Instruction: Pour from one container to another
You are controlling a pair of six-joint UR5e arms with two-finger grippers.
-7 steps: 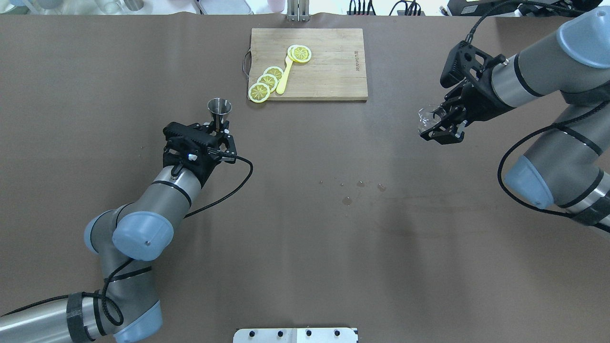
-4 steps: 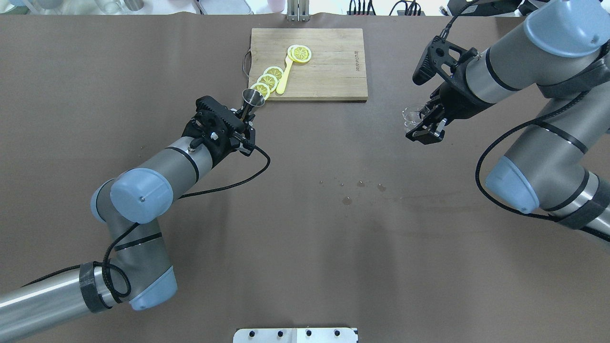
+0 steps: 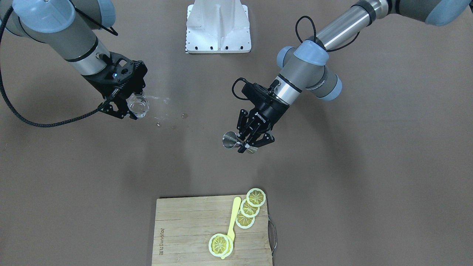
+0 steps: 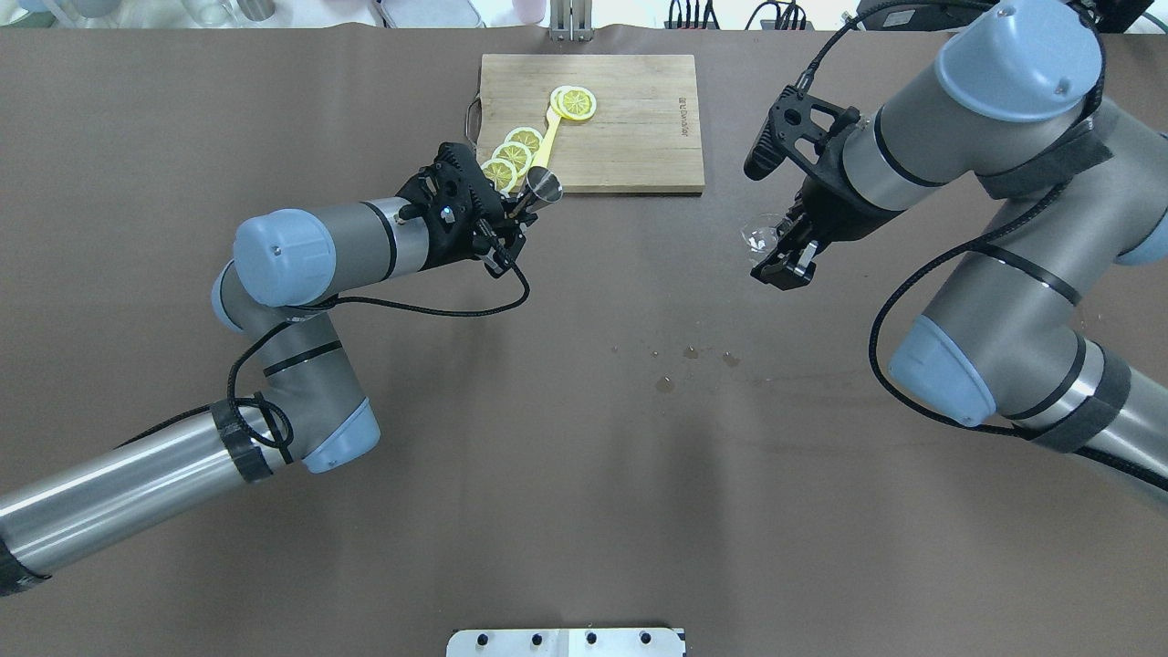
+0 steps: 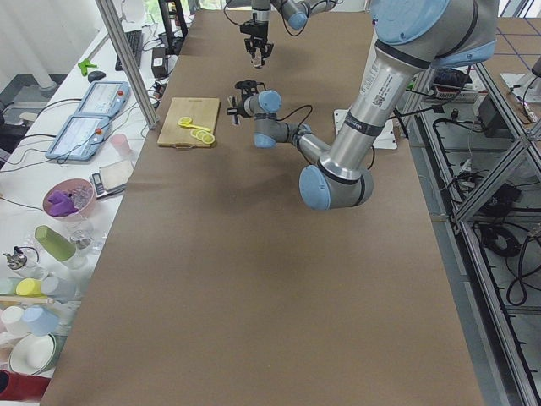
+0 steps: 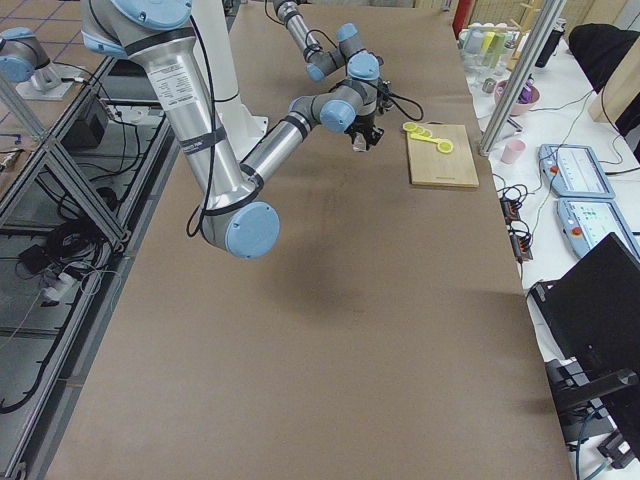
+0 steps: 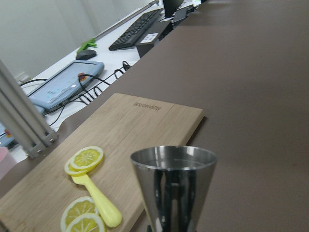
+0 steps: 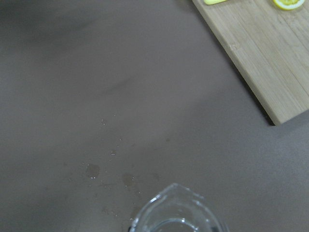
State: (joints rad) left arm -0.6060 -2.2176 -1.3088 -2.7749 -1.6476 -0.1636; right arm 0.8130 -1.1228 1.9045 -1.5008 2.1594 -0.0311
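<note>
My left gripper is shut on the waist of the steel jigger, held in the air just in front of the cutting board's near-left corner. The jigger leans a little toward the table's middle. My right gripper is shut on the clear glass cup, raised above the table to the right of the board. The cup stays roughly upright, its lip pointing away from the wrist. A wide gap separates cup and jigger.
A wooden cutting board at the far centre carries several lemon slices and a yellow utensil. Small droplets mark the table near the middle. A white mount plate sits at the near edge.
Both arms have swung inward. The left gripper carried the jigger right and toward the board; the right gripper carried the cup left toward the middle.
</note>
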